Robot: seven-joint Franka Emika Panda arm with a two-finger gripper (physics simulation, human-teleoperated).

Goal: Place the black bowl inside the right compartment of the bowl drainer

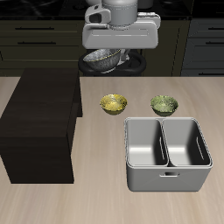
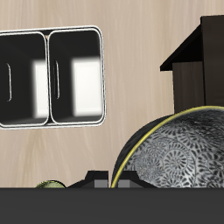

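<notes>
The black bowl (image 1: 103, 59) hangs tilted in the air above the back of the table, its speckled silvery inside showing. My gripper (image 1: 114, 52) is shut on its rim from above. In the wrist view the black bowl (image 2: 179, 153) fills the near field, close under the hand. The bowl drainer (image 1: 166, 153), a grey metal tub with two deep wells and a small handle on its front side, stands on the table nearer the front edge, well apart from the bowl. Both wells of the bowl drainer (image 2: 52, 79) look empty.
A small yellow-gold bowl (image 1: 113, 104) and a small green bowl (image 1: 164, 105) sit on the table just behind the drainer. A tall dark cabinet (image 1: 39, 122) stands beside them, and the cabinet (image 2: 197, 70) also appears in the wrist view.
</notes>
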